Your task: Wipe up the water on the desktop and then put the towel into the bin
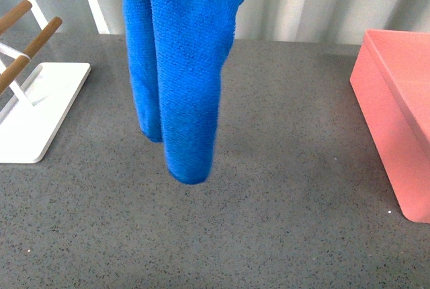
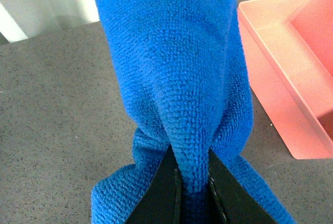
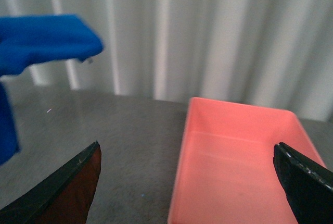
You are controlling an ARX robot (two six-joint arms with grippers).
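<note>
The left gripper is clenching a narrow fold of the blue towel; the cloth is hanging in long folds above the speckled desktop, seemingly clear of it, between a white rack and the pink bin. The right gripper is hovering near the bin, spread wide and holding nothing. Judging from this, the trailing end risks snagging the bin's near wall or draping over its rim; the thin pinch could slip. Only the left wrist view is showing the grip; the front view is showing the hanging length; the right wrist view is showing the bin's bare inside.
</note>
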